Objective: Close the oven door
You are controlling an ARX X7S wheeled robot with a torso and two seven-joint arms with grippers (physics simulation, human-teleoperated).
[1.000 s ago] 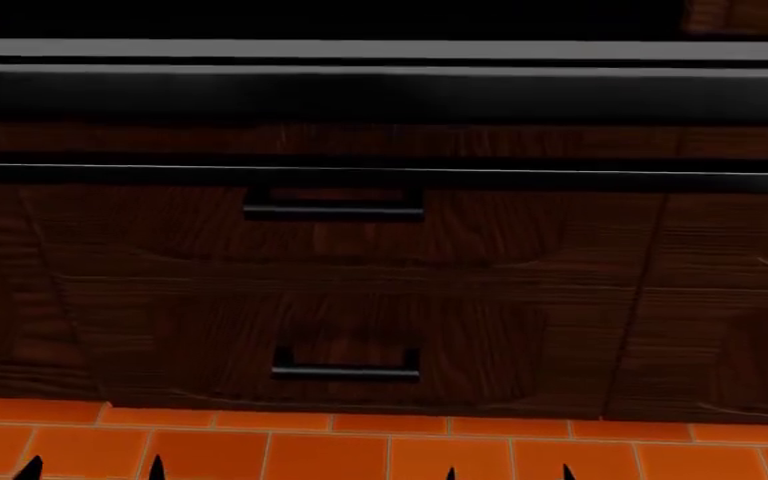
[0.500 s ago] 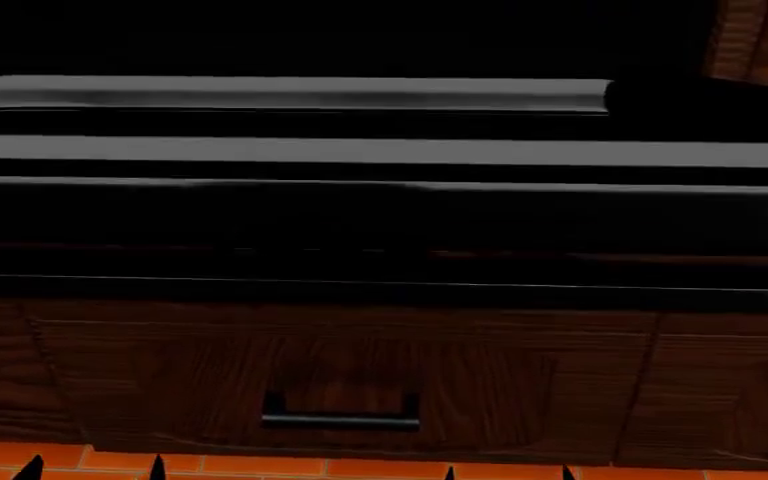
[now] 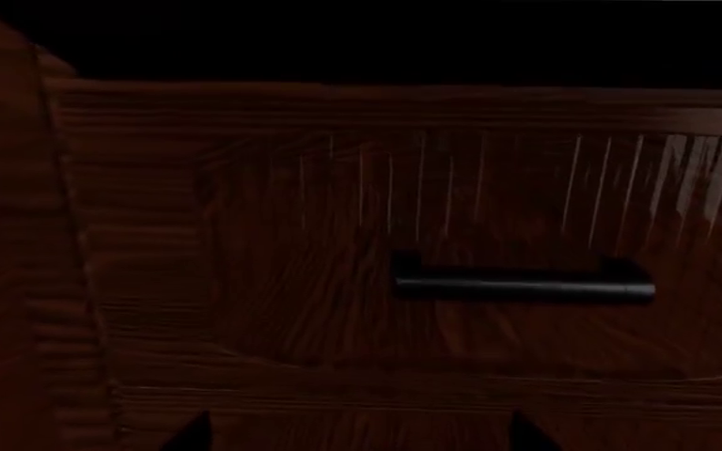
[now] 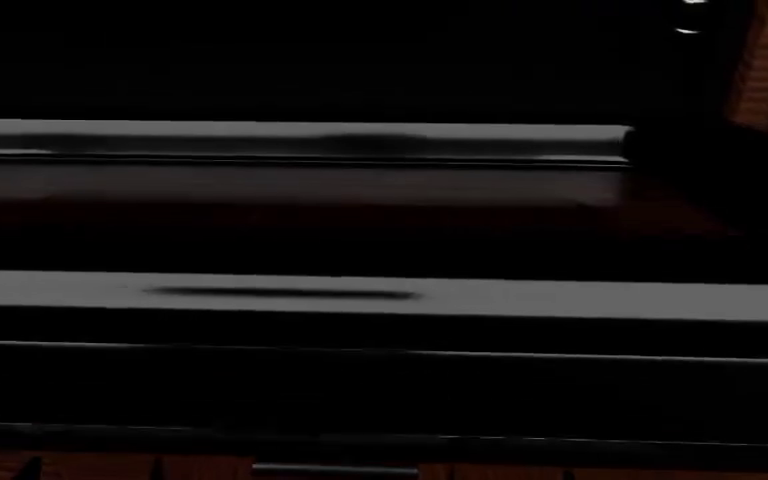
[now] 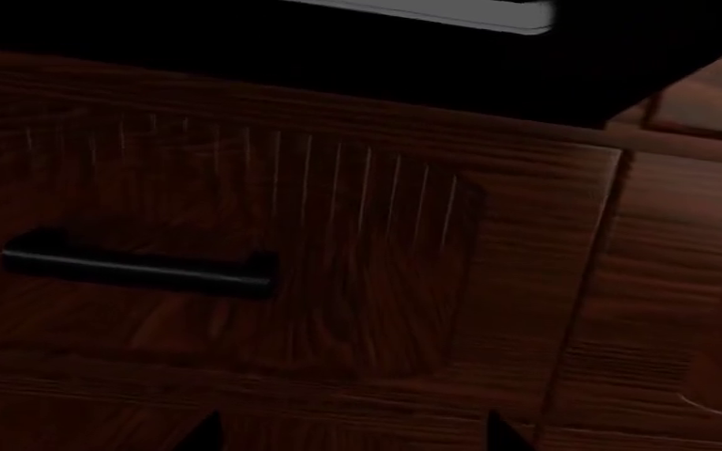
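Only the dark fingertips of each claw show. In the left wrist view the left gripper (image 3: 358, 434) appears as two small black points set well apart along the frame's edge, so its jaws stand spread, with nothing between them and nothing touching them. The right gripper (image 5: 351, 430) shows the same in its own wrist view: two dark tips well apart, jaws spread, holding nothing. In the head view the tips sit at about 6 o'clock, too dim to read.

The oven door (image 4: 384, 390) fills most of the head view as a wide glossy black panel, with its long grey bar handle (image 4: 291, 140) running across at about 12 o'clock. A second pale grey band (image 4: 491, 298) crosses the middle of the frame; whether it is the door's edge or a reflection cannot be told. How far the door hangs from shut cannot be judged from this angle.

Both wrist views show what the head view nearly loses: a dark reddish wood drawer front (image 3: 336, 235) with a short dark bar handle (image 3: 522, 285). From the right wrist the same kind of drawer front (image 5: 274, 235) and handle (image 5: 135, 266) appear, plus a sliver of grey bar (image 5: 462, 13) against black at about 12 o'clock, and a neighbouring wood panel (image 5: 675, 282) at 3 o'clock.
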